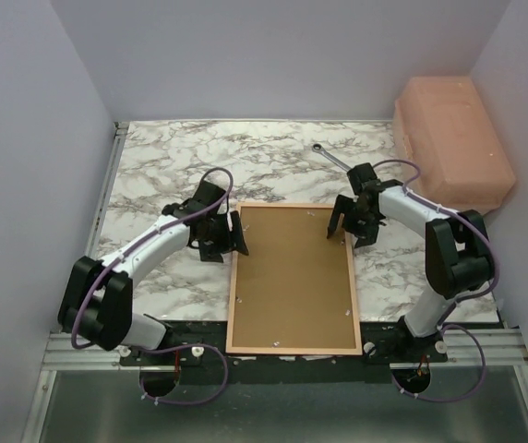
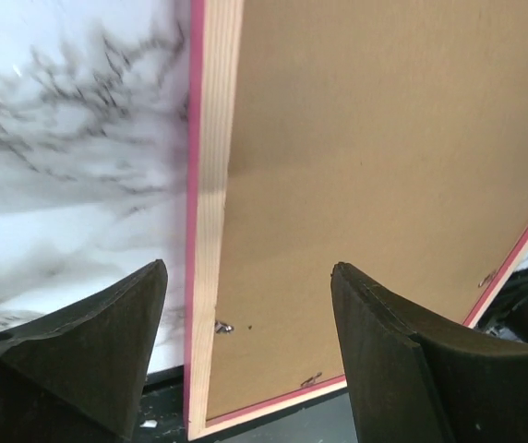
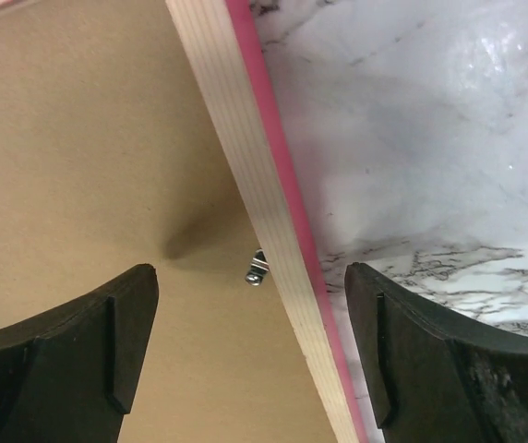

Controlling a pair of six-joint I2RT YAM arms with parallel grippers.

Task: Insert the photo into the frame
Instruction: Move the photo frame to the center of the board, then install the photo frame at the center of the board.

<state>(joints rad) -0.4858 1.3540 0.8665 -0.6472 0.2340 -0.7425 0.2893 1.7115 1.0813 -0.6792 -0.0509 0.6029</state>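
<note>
Fingers (image 3: 70, 360) astride face-down pink-edged frame (image 3: 248, 185)

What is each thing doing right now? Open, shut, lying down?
frame: lying face down on the table, pale back up.
backing panel: lying flat inside the frame.
left gripper: open over the frame's left edge, holding nothing.
right gripper: open over the frame's right edge, holding nothing.
wrench: lying flat on the table.
photo: not in sight.

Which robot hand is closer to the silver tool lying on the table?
Right. The right gripper is just beside the silver tool, over the right edge of the frame; the left gripper is far across it.
</note>
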